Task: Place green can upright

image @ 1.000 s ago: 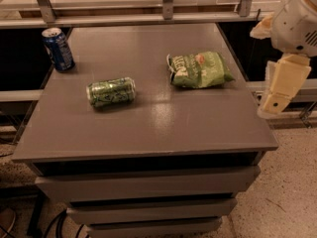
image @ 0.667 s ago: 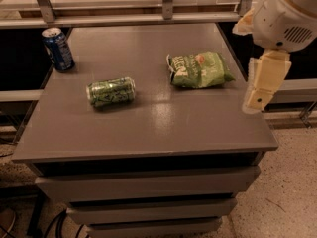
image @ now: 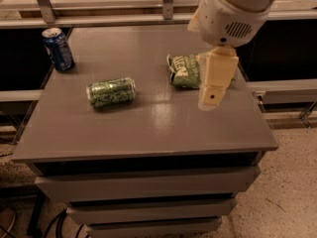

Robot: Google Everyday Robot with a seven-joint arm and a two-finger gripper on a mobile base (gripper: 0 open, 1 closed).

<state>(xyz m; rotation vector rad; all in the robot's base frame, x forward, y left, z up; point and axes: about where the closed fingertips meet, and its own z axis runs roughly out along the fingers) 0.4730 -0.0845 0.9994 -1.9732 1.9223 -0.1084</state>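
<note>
- The dark blue can (image: 58, 48) stands upright at the far left corner of the table (image: 148, 128). It is well apart from everything else, so it looks like a bystander that the reach need not cross.
- The green can (image: 111, 91) lies on its side, left of the table's centre. Its long axis runs roughly left to right and its silver ends face left and right. It rests on the bare top and nothing touches it. Lying like this it could roll toward the near or far edge if nudged, and it has yet to be stood upright, so the task looks to be at its approach stage.
- The flat green snack bag (image: 184, 71) lies crumpled right of centre, toward the far side. Its right part is hidden behind the tool, and it is well apart from the green can.
- The gripper (image: 210, 100) hangs from the bulky white wrist housing (image: 233, 14) over the right half of the table, in front of the bag and pointing down. It seems to be above the surface, not on it. It holds nothing and touches neither can, and the green can is well to its left. It is released, though it shows edge-on as one pale block.
</note>
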